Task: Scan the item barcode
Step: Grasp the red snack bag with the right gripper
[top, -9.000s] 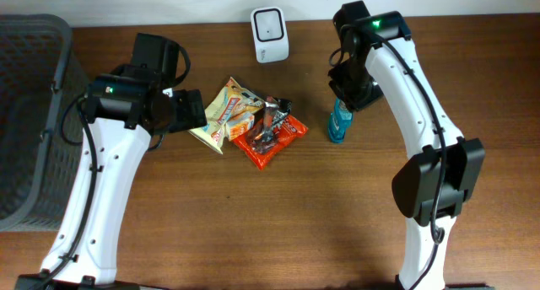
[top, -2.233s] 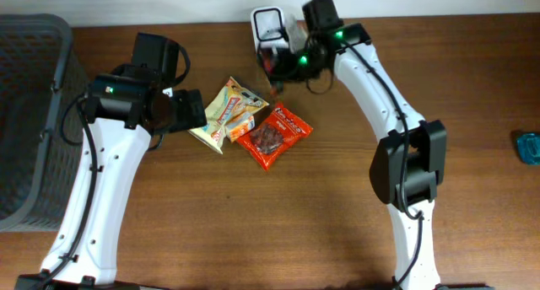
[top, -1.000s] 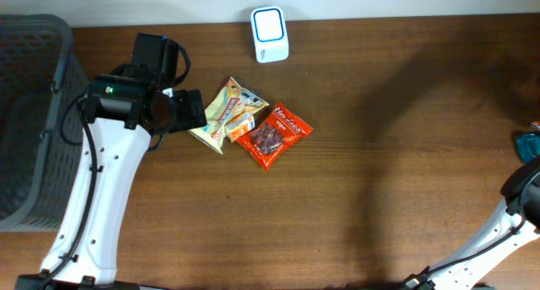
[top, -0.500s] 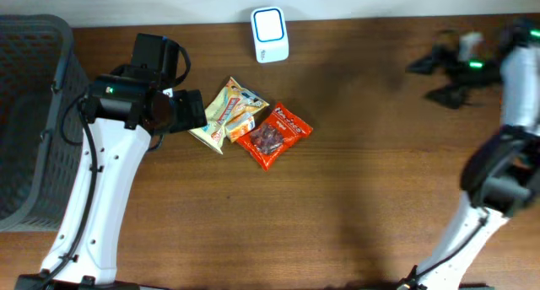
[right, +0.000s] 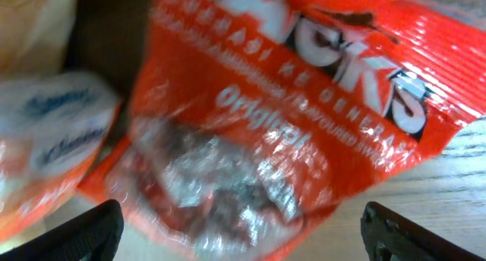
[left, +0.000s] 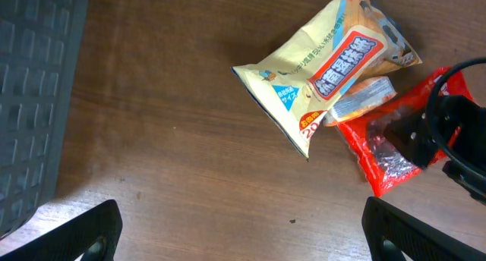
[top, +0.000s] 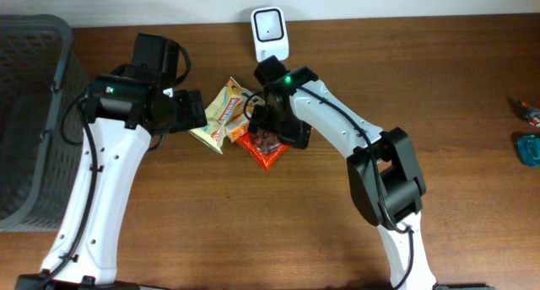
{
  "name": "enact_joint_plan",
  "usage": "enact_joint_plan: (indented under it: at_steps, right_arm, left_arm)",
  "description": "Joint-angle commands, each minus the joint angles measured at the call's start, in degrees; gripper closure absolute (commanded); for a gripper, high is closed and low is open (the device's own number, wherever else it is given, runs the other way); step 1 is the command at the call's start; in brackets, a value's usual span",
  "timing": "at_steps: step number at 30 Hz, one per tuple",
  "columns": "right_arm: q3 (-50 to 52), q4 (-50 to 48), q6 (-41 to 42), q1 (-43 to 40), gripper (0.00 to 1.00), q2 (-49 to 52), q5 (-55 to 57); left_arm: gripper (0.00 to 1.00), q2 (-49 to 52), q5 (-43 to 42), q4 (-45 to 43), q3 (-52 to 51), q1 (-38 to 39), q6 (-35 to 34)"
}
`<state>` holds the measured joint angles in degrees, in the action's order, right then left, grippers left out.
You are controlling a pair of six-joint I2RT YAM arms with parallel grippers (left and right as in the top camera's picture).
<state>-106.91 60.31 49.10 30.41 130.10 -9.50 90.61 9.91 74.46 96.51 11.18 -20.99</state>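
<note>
A white barcode scanner (top: 270, 24) stands at the table's back edge. Below it lie a yellow snack bag (top: 222, 113) (left: 334, 64), a small white-and-orange packet (top: 242, 121) (left: 364, 98) (right: 45, 139) and a red snack packet (top: 268, 148) (left: 383, 151) (right: 304, 117). My right gripper (top: 272, 130) (right: 243, 234) hangs open directly over the red packet, its fingertips on either side of the packet's clear window. My left gripper (top: 196, 113) (left: 243, 238) is open just left of the yellow bag, with bare wood between its fingers.
A dark mesh basket (top: 29, 113) (left: 30, 102) fills the left side. At the table's far right edge lie a teal item (top: 529, 148) and a small dark item (top: 525, 111).
My right arm has swung from the far right edge of the table back to the middle and now hovers over the red packet. The left arm has not moved.
</note>
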Motion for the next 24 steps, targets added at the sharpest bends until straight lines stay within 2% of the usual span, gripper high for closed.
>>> enact_joint_plan:
  at_steps: [1, 3, 4, 6, 10, 12, 13, 16, 19, 22, 24]
  right_arm:
    - [4.26, -2.99, 7.43, 0.15, 0.01, -1.09, 1.16]
    - [7.65, -6.75, 7.32, 0.28, 0.16, -1.01, 2.58]
    - [7.8, -5.55, 5.99, 0.13, 0.17, -1.01, 5.77]
    - [6.84, 0.59, 4.09, -2.01, 0.18, -1.51, 8.74]
    - [0.2, 13.33, -8.9, -5.92, 0.15, -3.13, 8.68]
    - [-3.37, 17.03, -17.57, -5.55, 0.05, -3.13, 6.05]
    - [-3.45, 15.78, -18.03, -5.07, 0.01, -3.1, 4.44]
    - [-3.23, 10.29, -18.05, -0.96, 0.01, -2.23, 4.17]
    - [-3.23, 12.81, -18.08, 7.96, 0.01, -0.55, 16.13]
    - [-3.23, 16.72, -12.37, 11.89, 0.01, -0.28, 28.87]
    - [-2.97, 14.73, -12.39, 11.93, 0.1, 1.01, 28.83]
  left_arm:
    - [0.01, -0.31, 0.44, 0.11, 0.13, -0.09, 0.07]
    - [0.01, -0.31, 0.44, 0.11, 0.13, -0.09, 0.07]
    - [0.01, -0.31, 0.44, 0.11, 0.13, -0.09, 0.07]
    - [0.01, -0.31, 0.44, 0.11, 0.13, -0.09, 0.04]
    - [0.01, -0.31, 0.44, 0.11, 0.13, -0.09, 0.04]
    - [0.01, -0.31, 0.44, 0.11, 0.13, -0.09, 0.07]
    - [0.01, -0.31, 0.44, 0.11, 0.13, -0.09, 0.04]
    - [0.01, -0.31, 0.44, 0.11, 0.13, -0.09, 0.07]
    - [0.01, -0.31, 0.44, 0.11, 0.13, -0.09, 0.04]
    - [0.01, -0.31, 0.44, 0.11, 0.13, -0.09, 0.07]
    - [0.01, -0.31, 0.44, 0.11, 0.13, -0.09, 0.07]
